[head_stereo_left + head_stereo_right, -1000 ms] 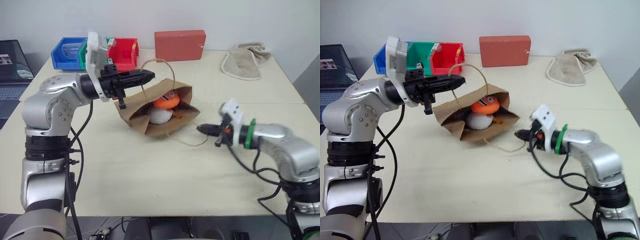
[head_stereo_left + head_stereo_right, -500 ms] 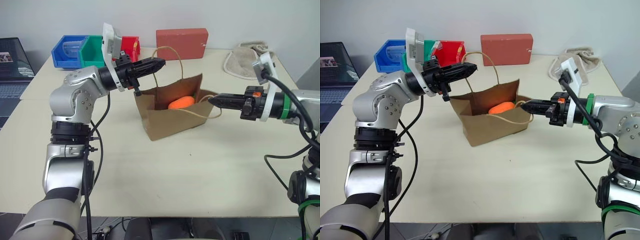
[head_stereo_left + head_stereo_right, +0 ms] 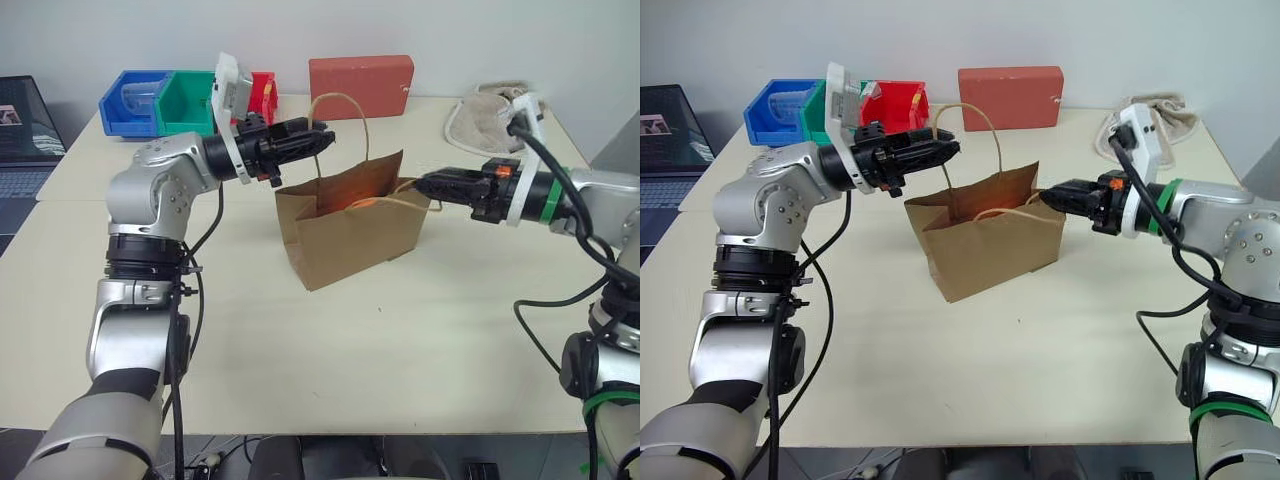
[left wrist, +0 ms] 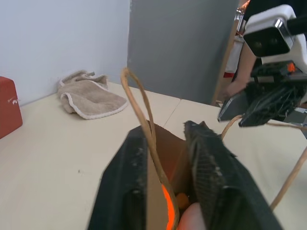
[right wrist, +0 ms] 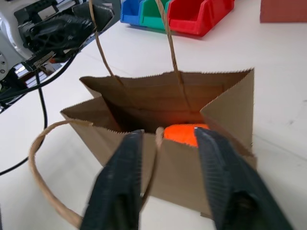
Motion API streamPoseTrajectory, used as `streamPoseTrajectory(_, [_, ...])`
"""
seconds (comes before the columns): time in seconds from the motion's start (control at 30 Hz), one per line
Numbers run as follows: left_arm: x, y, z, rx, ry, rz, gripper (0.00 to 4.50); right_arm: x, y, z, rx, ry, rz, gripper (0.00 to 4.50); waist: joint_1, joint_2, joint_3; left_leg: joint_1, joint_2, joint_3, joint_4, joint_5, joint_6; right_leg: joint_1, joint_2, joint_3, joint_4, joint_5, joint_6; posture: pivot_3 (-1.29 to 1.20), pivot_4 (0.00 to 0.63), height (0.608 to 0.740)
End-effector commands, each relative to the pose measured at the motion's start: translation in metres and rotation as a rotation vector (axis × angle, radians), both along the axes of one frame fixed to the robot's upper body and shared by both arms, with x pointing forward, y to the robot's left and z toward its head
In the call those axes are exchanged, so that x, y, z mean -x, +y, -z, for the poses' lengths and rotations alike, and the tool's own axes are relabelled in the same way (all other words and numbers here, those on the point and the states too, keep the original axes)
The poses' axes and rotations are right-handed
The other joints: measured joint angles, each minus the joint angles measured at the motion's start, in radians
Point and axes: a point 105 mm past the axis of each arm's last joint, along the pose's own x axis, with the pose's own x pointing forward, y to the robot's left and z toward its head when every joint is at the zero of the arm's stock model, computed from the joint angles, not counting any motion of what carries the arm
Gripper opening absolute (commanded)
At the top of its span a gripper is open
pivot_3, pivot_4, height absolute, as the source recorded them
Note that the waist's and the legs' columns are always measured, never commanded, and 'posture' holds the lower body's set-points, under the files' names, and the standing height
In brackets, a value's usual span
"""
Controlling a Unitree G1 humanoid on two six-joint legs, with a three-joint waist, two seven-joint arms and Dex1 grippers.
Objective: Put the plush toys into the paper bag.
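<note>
The paper bag, lying a second ago, stands upright on the surface with the orange toy inside, as the left hand and right hand each spread around a handle, apparently letting go.

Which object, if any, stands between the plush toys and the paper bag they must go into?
Nothing visible does. The orange toy already lies inside the upright paper bag; the left gripper and right gripper flank its rim. The white toy cannot be made out.
</note>
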Motion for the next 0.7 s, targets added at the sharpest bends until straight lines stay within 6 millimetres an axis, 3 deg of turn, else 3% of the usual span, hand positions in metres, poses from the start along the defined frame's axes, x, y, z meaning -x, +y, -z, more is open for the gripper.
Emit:
streamPoseTrajectory(0.03, [0.006,0.011,-0.012,-0.015,-0.067,-0.019,2.75,0.009,-0.003,-0.027,-0.01,-0.118,-0.031,3.14,0.0,0.0,0.0,0.0,0.0,0.0,0.0,0.0,0.0,0.0,0.0,0.0,0.0,0.0,0.0,0.0,0.15,0.74])
streamPoseTrajectory(0.17, [0.006,0.034,-0.006,-0.024,-0.048,-0.093,4.07,0.021,-0.019,-0.043,0.043,-0.215,-0.027,4.5,0.0,0.002,0.001,0.0,0.0,0.0,0.0,0.0,0.001,0.0,0.0,0.0,0.0,0.0,0.0,0.0,0.15,0.74])
streamPoseTrajectory(0.23, [0.021,0.045,-0.001,-0.02,0.0,-0.045,4.45,0.026,-0.028,-0.044,0.085,-0.259,-0.006,4.5,0.0,0.002,0.001,0.0,0.0,0.001,0.0,0.0,0.001,0.0,0.0,0.0,-0.001,0.0,0.0,0.0,0.15,0.74])
streamPoseTrajectory(0.33, [0.028,0.066,0.011,-0.038,0.041,-0.094,4.45,0.039,-0.036,-0.033,0.19,-0.3,-0.033,4.5,0.001,0.002,0.001,0.0,0.001,0.001,-0.002,-0.001,0.001,-0.001,0.0,0.0,-0.001,0.0,0.0,0.0,0.15,0.74])
streamPoseTrajectory(0.43, [0.036,0.078,0.021,-0.058,0.08,-0.107,4.45,0.055,-0.031,-0.022,0.25,-0.325,-0.121,4.5,0.002,0.002,0.001,0.0,0.001,0.001,-0.001,-0.001,0.001,-0.001,0.0,0.0,-0.001,0.0,0.0,0.0,0.15,0.74])
streamPoseTrajectory(0.53, [0.047,0.072,0.039,-0.099,0.12,-0.056,4.45,0.066,-0.018,-0.013,0.228,-0.305,-0.203,4.5,0.001,0.002,0.001,0.0,0.001,0.002,0.001,-0.001,0.001,0.0,0.0,0.001,0.0,0.0,0.0,0.0,0.15,0.74])
streamPoseTrajectory(0.7, [0.031,0.056,0.067,-0.137,0.116,-0.066,4.45,0.077,0.008,-0.002,0.221,-0.296,-0.315,4.5,0.006,0.002,0.001,0.001,0.001,0.001,0.002,0.0,0.001,0.002,0.0,0.001,0.001,0.0,0.0,0.0,0.15,0.74])
